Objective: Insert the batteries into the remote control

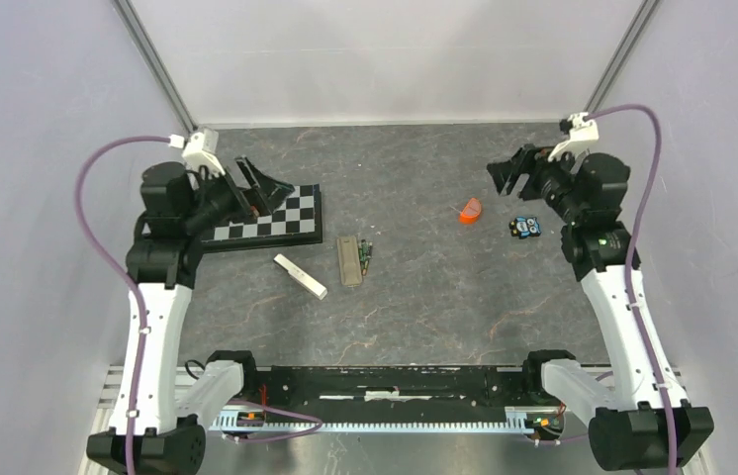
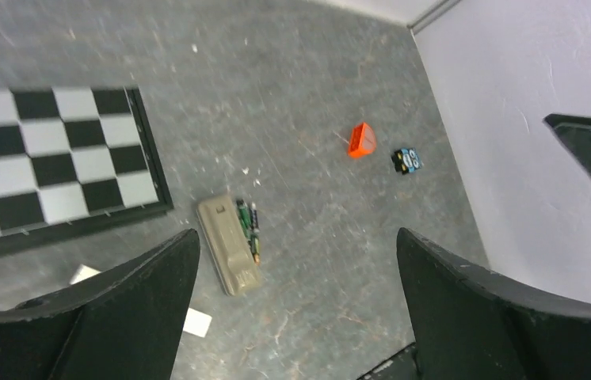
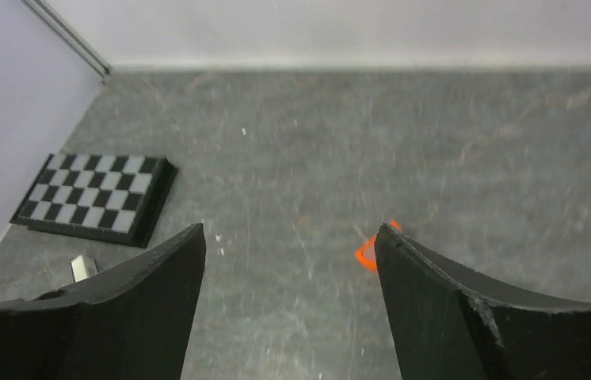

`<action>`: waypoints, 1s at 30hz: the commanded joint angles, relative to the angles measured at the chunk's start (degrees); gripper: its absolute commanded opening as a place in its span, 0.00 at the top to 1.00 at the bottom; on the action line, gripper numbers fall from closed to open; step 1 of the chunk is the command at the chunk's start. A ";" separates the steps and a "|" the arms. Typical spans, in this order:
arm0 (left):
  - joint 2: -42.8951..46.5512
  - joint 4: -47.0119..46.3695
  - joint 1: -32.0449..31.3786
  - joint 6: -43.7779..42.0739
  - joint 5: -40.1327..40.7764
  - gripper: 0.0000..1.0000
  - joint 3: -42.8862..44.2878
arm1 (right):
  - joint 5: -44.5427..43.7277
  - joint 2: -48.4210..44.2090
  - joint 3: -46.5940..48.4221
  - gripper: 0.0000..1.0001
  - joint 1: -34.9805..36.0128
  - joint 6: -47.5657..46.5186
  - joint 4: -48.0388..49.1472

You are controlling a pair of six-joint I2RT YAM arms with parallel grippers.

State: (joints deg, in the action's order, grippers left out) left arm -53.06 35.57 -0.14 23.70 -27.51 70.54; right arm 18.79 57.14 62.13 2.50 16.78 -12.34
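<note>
Both tools are empty & up off the tabletop (image 1: 415,307). The left tool (image 1: 264,186) is spread wide by the chessboard (image 1: 281,223), and the right tool (image 1: 509,170) is also well spread, far-right. The remote control (image 1: 349,262) lies mid-tabletop, tan back up, with the batteries (image 1: 368,255) side by side just beside its right edge.

Risks, imo: the batts are tiny, thin & round, so a pinch may catch both, roll one off, or nudge the remote. Nothing braces the remote, so pressing a batt in could skid it. Polarity marks are too small to read.

Grey table (image 1: 444,307), remote control (image 1: 349,261), batteries (image 1: 368,255), chessboard (image 1: 276,220), white block (image 1: 300,276), orange piece (image 1: 470,211)
</note>
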 commanded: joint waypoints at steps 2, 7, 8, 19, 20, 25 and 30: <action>1.53 -7.99 -0.12 12.61 -0.06 0.00 -8.54 | -10.38 -4.72 -9.39 0.16 -0.21 4.80 3.73; 1.03 -6.64 -0.11 20.71 3.61 0.00 -12.15 | -14.15 -6.81 -13.81 0.14 -0.39 5.14 3.07; 1.88 -9.85 -0.04 21.99 2.64 0.00 -14.24 | -13.21 -6.75 -14.32 0.13 -0.35 4.47 3.14; 5.27 -18.18 0.05 23.49 -4.51 0.00 -20.90 | -13.76 -5.48 -17.56 0.12 -0.35 1.87 1.19; 4.95 -19.08 -0.06 23.15 -6.86 0.00 -21.36 | -13.40 -5.73 -18.33 0.12 -0.39 2.00 2.16; 4.19 -20.72 -6.85 22.24 -2.74 0.00 -25.36 | -9.67 -4.49 -19.74 0.13 -0.39 4.11 3.56; -2.54 -19.39 -21.73 19.06 13.68 0.00 -26.79 | -5.69 -4.04 -22.35 0.15 -0.39 6.28 4.39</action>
State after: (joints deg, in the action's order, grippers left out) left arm -50.70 16.49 -13.28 47.27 -25.78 44.88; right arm 9.32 53.12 41.54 2.24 20.99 -11.42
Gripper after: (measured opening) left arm 0.993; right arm 0.862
